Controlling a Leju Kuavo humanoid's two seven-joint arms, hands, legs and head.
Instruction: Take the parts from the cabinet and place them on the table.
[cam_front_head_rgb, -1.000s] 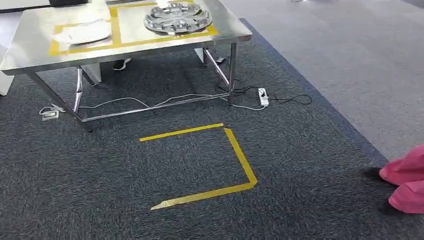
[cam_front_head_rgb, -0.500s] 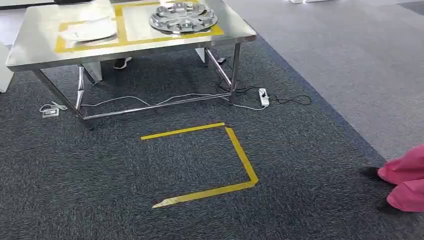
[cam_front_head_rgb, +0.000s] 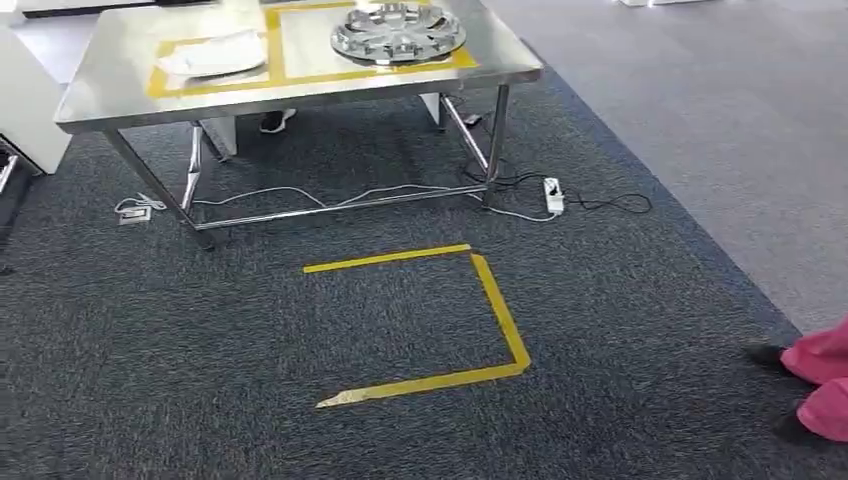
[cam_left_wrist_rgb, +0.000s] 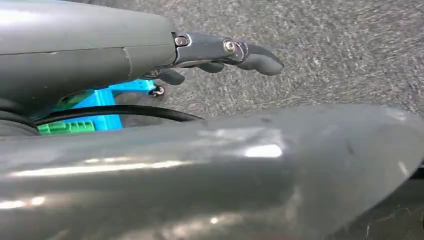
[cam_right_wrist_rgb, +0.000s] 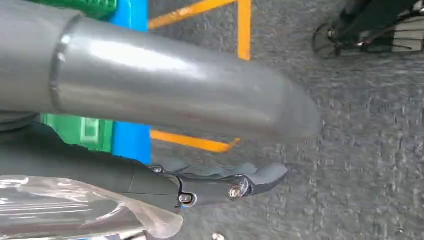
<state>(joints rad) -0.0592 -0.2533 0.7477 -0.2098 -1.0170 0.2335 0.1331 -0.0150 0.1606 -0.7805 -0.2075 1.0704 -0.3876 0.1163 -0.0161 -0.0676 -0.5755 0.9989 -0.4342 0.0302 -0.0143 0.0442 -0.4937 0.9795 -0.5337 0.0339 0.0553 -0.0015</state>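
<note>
We look down at the steel table (cam_front_head_rgb: 110, 95), where 2 parts already lie inside yellow tape frames: a silver wheel cover (cam_front_head_rgb: 398, 32) and, well apart from it, a flat white part (cam_front_head_rgb: 212, 55). Both arms seem to hang toward the carpet. The left hand (cam_left_wrist_rgb: 220, 52) has its fingers (cam_left_wrist_rgb: 257, 59) loosely stretched out and we see nothing in it. For the right hand (cam_right_wrist_rgb: 220, 187) we cannot tell: a glossy clear shape (cam_right_wrist_rgb: 75, 207) lies just beside it, and whether it is gripped stays hidden. We judge this to be a walking step between the cabinet and the table. To do it well, we should stop inside the yellow floor mark (cam_front_head_rgb: 500, 315), face the table squarely, and stay away from the power strip (cam_front_head_rgb: 552, 195) and the person in pink (cam_front_head_rgb: 822, 385).
</note>
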